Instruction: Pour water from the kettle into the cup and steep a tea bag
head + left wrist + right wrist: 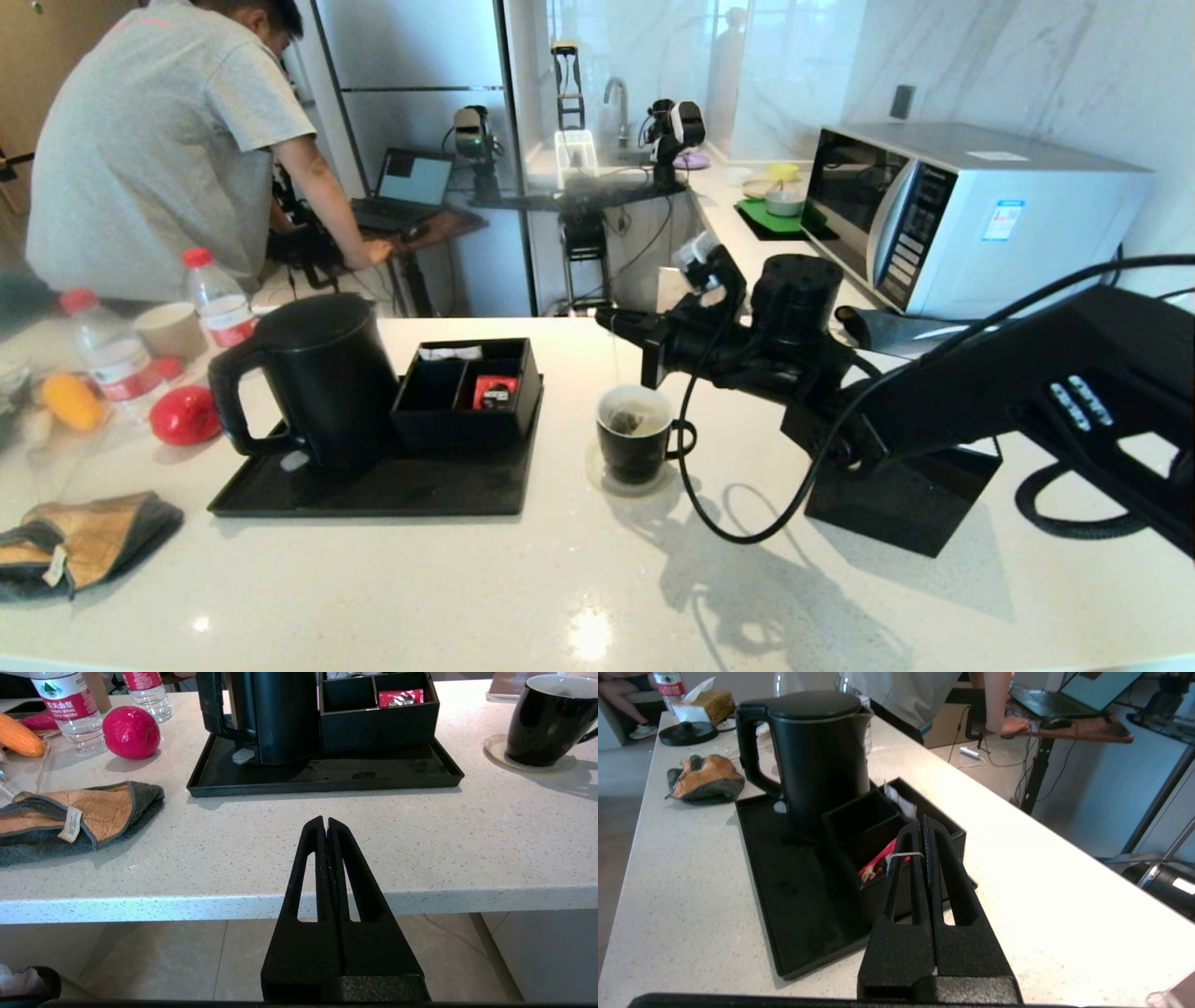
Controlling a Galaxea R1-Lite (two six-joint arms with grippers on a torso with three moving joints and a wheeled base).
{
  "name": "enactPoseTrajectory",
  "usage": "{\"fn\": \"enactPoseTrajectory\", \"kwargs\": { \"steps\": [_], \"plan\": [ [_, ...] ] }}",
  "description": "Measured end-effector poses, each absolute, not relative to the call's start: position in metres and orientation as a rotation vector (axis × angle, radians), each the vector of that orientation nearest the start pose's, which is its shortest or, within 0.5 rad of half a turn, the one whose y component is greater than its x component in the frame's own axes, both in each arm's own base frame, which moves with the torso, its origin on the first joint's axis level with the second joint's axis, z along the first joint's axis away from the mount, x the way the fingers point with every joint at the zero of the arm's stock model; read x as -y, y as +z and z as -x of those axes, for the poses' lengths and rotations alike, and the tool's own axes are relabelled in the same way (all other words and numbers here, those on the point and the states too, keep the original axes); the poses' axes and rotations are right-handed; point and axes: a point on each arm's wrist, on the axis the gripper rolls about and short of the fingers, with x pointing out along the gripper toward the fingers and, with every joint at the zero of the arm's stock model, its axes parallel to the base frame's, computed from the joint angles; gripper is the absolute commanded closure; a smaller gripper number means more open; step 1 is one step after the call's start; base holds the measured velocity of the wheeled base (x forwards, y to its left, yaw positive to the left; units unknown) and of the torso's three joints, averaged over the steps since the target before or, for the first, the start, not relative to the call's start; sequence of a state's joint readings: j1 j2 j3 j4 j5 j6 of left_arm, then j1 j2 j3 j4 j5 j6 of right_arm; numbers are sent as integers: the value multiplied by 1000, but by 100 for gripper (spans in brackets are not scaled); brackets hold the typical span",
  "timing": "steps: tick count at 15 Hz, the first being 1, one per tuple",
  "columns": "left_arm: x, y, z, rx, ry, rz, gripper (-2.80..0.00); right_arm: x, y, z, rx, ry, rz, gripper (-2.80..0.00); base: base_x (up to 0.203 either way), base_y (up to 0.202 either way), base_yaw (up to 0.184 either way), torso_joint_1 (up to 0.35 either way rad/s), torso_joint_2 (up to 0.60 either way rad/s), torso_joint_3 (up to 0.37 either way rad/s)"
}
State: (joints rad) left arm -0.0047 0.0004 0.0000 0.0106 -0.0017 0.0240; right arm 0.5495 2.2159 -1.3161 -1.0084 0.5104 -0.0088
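Head view shows my right gripper clenched on the tea bag's string, sachet in the cup right of the tray; steeping underway; next, dunk gently; left gripper clenched, parked.

The right gripper, jaws pressed together on a white string, hovers above the cup holding the tea bag.
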Motion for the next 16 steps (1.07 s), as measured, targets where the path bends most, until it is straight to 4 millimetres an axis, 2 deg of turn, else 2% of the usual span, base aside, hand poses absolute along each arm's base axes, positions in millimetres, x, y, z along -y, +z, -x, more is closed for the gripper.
{"fn": "enactPoseTrajectory", "kwargs": {
  "steps": [4, 7, 9, 12, 16],
  "plan": [
    [0, 74, 23, -11, -7, -24, 0, -251, 136, -361, 67, 1093, 6, 0, 0, 0, 0, 0, 0, 0],
    [0, 74, 23, -11, -7, -24, 0, -256, 128, -353, 52, 1111, 6, 0, 0, 0, 0, 0, 0, 0],
    [0, 74, 23, -11, -7, -24, 0, -258, 135, -355, 73, 1110, 3, 0, 0, 0, 0, 0, 0, 0],
    [0, 74, 23, -11, -7, -24, 0, -258, 156, -361, 141, 1099, -1, 0, 0, 0, 0, 0, 0, 0],
    [0, 74, 23, -11, -7, -24, 0, -245, 186, -374, 199, 1058, 1, 0, 0, 0, 0, 0, 0, 0]
  ]
}}
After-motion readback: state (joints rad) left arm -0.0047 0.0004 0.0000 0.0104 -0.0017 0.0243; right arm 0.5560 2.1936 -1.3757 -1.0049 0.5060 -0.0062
